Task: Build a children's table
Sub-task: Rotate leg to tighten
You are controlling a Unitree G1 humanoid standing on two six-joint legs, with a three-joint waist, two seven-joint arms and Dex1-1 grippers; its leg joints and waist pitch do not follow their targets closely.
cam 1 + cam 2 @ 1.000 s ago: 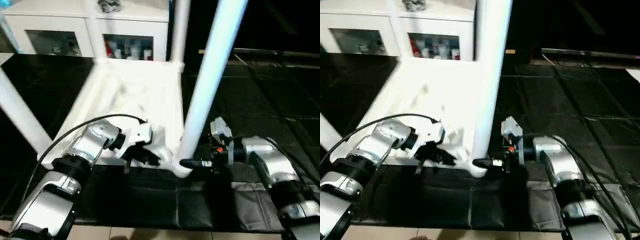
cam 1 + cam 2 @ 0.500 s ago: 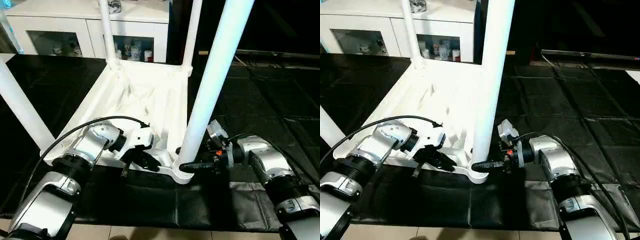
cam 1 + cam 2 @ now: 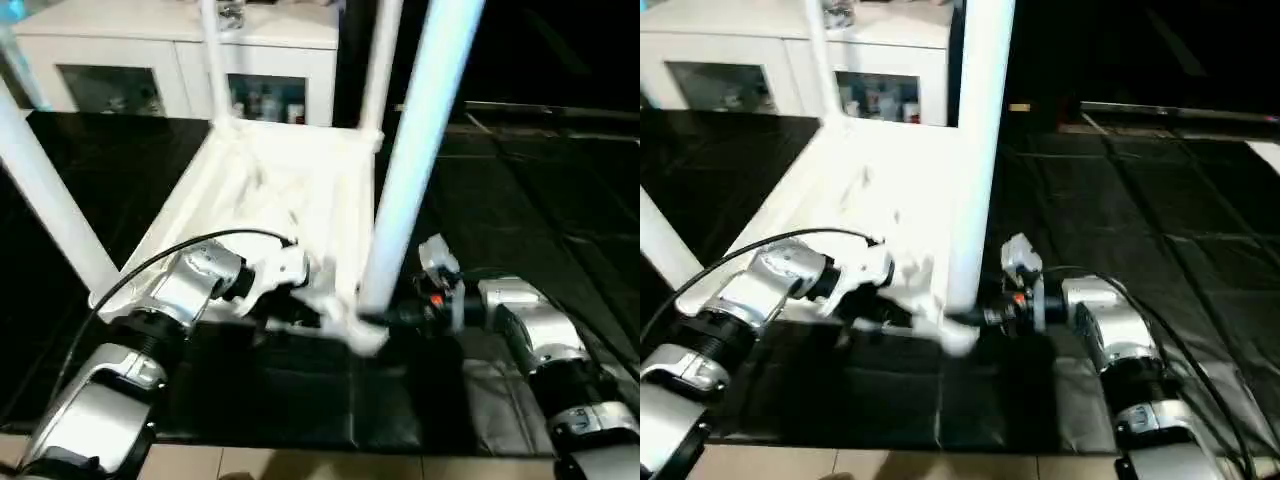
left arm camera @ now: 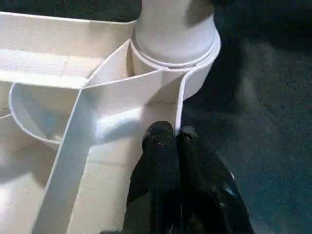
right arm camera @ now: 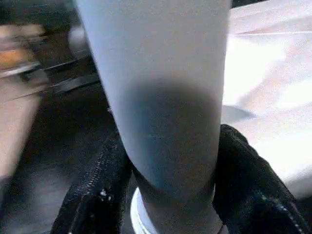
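Four legs stand up from the table top (image 3: 270,190), which lies upside down on the black mat (image 3: 520,200) before the white cabinet (image 3: 150,60). From my head, my left gripper (image 3: 290,312) sits at the top's near edge, and my right gripper (image 3: 385,318) reaches the nearest leg (image 3: 410,170). My left wrist shows my fingers (image 4: 163,161) pressed together over the rim beside the corner socket (image 4: 175,44). My right wrist shows my fingers (image 5: 243,180) clasping that leg's base.

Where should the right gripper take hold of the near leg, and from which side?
Low on the near leg, just above its corner socket, from the robot's right side, fingers straddling the tube. It stands upright, round and tapered, widest there.
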